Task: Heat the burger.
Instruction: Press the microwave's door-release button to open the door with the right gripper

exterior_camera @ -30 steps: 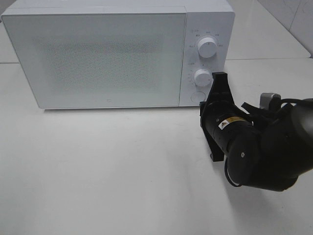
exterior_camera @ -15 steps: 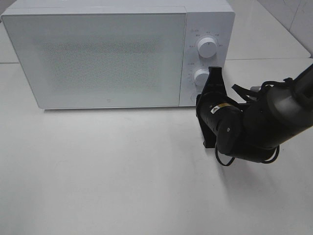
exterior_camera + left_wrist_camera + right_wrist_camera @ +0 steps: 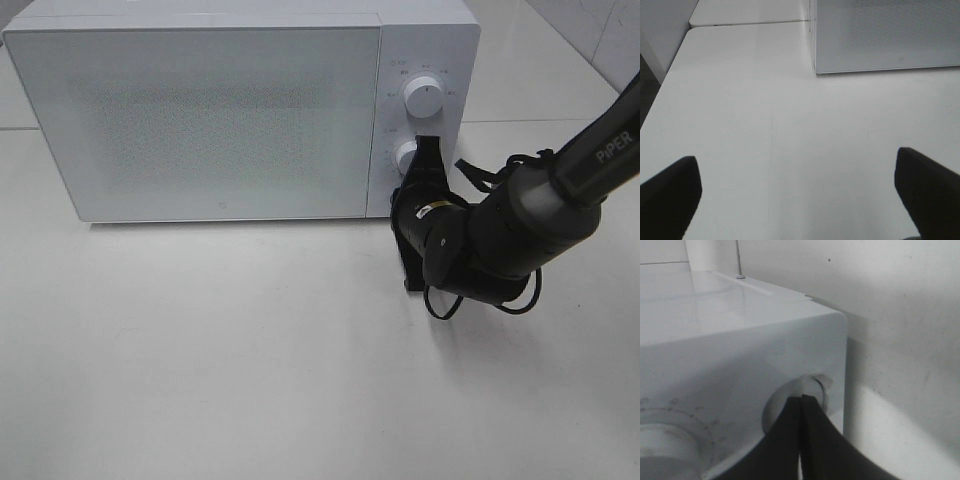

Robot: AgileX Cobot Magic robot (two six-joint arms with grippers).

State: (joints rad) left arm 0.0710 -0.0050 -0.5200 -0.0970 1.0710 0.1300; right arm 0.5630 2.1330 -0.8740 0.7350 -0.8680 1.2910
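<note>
— Right gripper (image 3: pixel 801 407)?
— 2 black fingers (image 3: pixel 780 440) pressed together, tips at the white box-shaped microwave's (image 3: pixel 220 120) round recessed button (image 3: pixel 815 382); a white dial (image 3: pixel 665 450) is just beside them.
— Left gripper (image 3: pixel 797 195)? Burger?
— Spread wide above the white tabletop (image 3: pixel 765 125). Burger: cannot tell; the door is closed.

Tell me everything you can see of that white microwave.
The microwave is a glossy white box standing on the white table, door shut, its speckled window hiding the inside. Its control panel carries an upper knob, a lower knob and a round button beneath. The right gripper, closed, appears to press that button.
</note>
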